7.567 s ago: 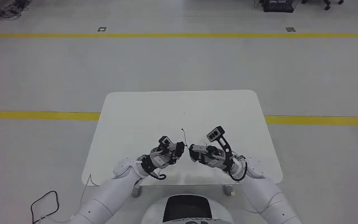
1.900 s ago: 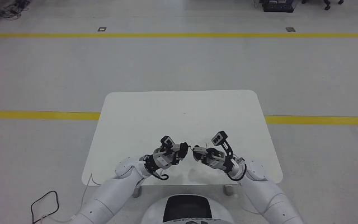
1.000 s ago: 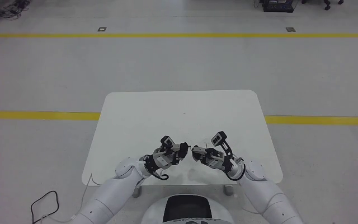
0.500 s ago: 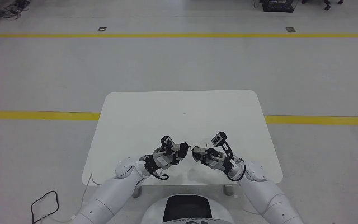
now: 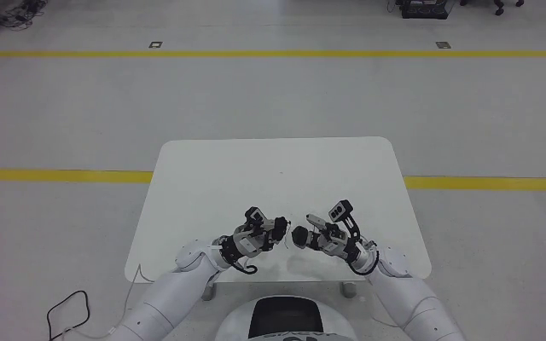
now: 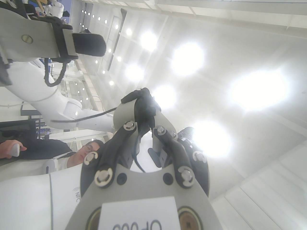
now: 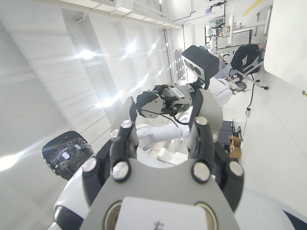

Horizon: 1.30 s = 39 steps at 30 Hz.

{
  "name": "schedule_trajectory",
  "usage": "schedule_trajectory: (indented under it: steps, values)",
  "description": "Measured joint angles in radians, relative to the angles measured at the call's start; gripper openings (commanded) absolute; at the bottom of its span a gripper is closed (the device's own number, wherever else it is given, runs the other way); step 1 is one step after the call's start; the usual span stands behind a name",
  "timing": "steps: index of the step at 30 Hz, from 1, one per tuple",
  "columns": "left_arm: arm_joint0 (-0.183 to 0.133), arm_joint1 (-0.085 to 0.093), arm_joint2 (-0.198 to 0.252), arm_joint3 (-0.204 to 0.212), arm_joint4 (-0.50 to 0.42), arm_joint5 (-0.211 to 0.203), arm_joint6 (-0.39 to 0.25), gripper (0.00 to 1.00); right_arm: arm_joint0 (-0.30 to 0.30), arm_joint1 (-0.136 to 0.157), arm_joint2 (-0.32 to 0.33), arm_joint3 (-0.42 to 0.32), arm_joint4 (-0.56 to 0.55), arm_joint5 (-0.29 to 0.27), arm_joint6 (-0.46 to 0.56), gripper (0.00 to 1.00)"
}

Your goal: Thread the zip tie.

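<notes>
- Zip tie (image 7: 156, 113): your left hand (image 6: 144, 101) pinches it tight, its tail sticking out of the grip.
- Your right hand (image 7: 168, 104), just opposite the left, is spread open, holding nothing.

Zip tie (image 7: 157, 114) in left gripper (image 5: 279, 228); right gripper (image 5: 298, 236) just beside; above table (image 5: 256, 170).

Black zip tie (image 6: 108, 111), white table (image 5: 256, 170), grey floor (image 5: 256, 94) with yellow lines (image 5: 256, 54).

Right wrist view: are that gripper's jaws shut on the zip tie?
No, the right gripper has its jaws wide apart and empty; the zip tie is held by the left gripper farther off.
</notes>
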Motion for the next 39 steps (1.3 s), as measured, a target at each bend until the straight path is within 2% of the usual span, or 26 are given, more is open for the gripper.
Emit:
schedule_trajectory:
  steps: [5, 9, 13, 17, 23, 27, 34, 39]
  values:
    - [0.001, 0.000, -0.001, -0.002, 0.005, -0.005, 0.013, 0.00, 0.000, 0.001, 0.009, -0.007, -0.015, -0.010, -0.015, 1.00]
    - [0.021, 0.003, -0.022, -0.021, 0.023, -0.037, 0.114, 0.00, -0.045, 0.008, 0.073, -0.096, -0.150, -0.016, -0.132, 1.00]
    - [0.048, 0.010, -0.058, -0.036, 0.006, -0.048, 0.170, 0.00, -0.100, 0.009, 0.143, -0.171, -0.211, -0.016, -0.162, 1.00]
    - [0.080, 0.019, -0.101, -0.052, -0.008, -0.055, 0.185, 0.00, -0.139, 0.005, 0.203, -0.226, -0.239, -0.016, -0.159, 1.00]
    - [0.125, 0.033, -0.167, -0.065, -0.037, -0.057, 0.159, 0.00, -0.166, -0.005, 0.261, -0.255, -0.255, -0.016, -0.158, 1.00]
    - [0.146, 0.039, -0.200, -0.066, -0.066, -0.042, 0.109, 0.00, -0.173, -0.014, 0.283, -0.260, -0.258, -0.016, -0.152, 1.00]
    - [0.155, 0.042, -0.217, -0.069, -0.095, -0.022, 0.004, 0.00, -0.177, -0.024, 0.279, -0.265, -0.271, -0.016, -0.136, 1.00]
    - [0.153, 0.042, -0.220, -0.060, -0.109, 0.001, -0.012, 0.00, -0.177, -0.024, 0.279, -0.265, -0.270, -0.016, -0.136, 1.00]
